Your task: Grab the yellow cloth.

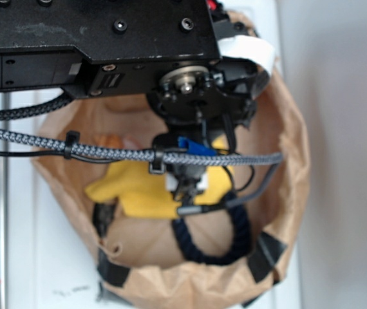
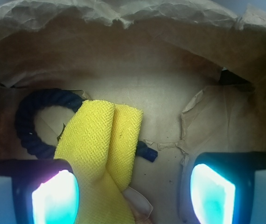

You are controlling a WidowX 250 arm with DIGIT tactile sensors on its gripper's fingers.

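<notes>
- A crumpled brown paper bag [image 2: 123,18] on a white desk [image 1: 48,270] walls in my workspace.
- My gripper [image 2: 133,191] hangs inside it, jaws spread wide, holding nothing.
- The bright yellow woven cloth [image 2: 100,144] lies toward my left pad [image 2: 53,198], its fold running away from me over the dark navy rope loop [image 2: 35,121].

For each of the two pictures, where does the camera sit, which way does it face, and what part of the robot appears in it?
Exterior: sits above, facing down into the paper bag; the black arm and its cables cover much of the yellow cloth and rope.
Wrist: sits on the arm just behind the pincer, looking inside the bag; two glowing fingers frame the cloth, one beside it, jaws apart.
Shared: bag, cloth and rope appear in both.
</notes>
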